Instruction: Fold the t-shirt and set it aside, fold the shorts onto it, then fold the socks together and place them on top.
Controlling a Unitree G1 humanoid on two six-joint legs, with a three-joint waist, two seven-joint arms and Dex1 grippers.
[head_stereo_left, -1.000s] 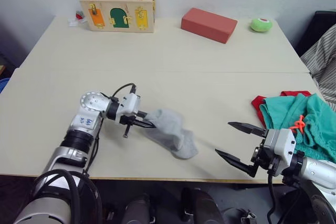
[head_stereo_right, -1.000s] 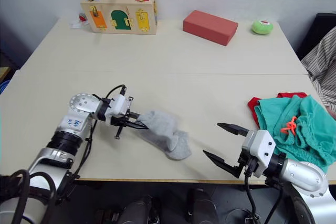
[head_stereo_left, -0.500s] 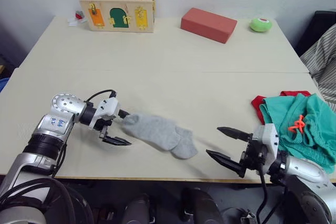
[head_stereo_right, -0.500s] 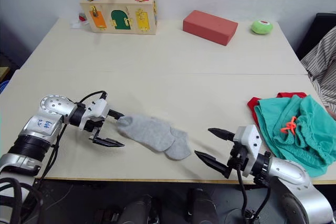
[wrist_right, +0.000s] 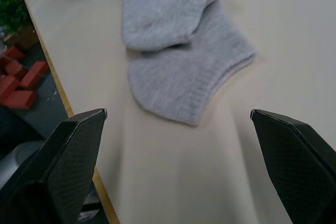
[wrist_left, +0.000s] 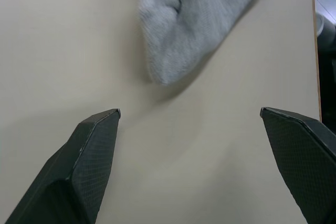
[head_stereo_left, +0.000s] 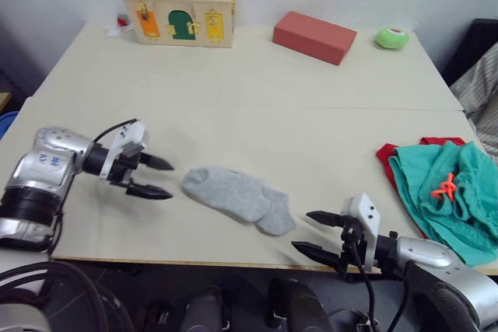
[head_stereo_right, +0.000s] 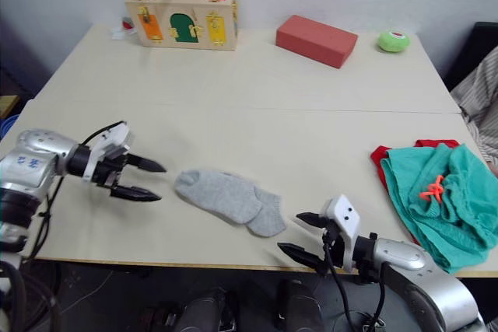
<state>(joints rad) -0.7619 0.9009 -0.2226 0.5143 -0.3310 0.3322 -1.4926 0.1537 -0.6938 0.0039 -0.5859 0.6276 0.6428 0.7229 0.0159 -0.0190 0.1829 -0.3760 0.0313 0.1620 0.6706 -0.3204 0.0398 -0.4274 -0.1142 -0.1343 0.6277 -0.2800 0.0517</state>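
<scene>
Near the table's front edge lie the socks (head_stereo_left: 237, 198), overlapped; both end effectors, left (head_stereo_left: 152, 177) and right (head_stereo_left: 311, 233), gape empty. Next: grasp them for stacking on the shorts (head_stereo_left: 447, 196).

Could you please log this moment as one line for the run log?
left gripper: open, beside socks | right gripper: open, near socks | shorts: on t-shirt | socks: flat on table

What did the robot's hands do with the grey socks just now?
The left gripper let go of the socks, opened and pulled back to the robot's left. The right gripper, open throughout, came down and moved left, toward the socks. The socks settled flat. The shorts on the t-shirt stayed put, as did the red block.
</scene>
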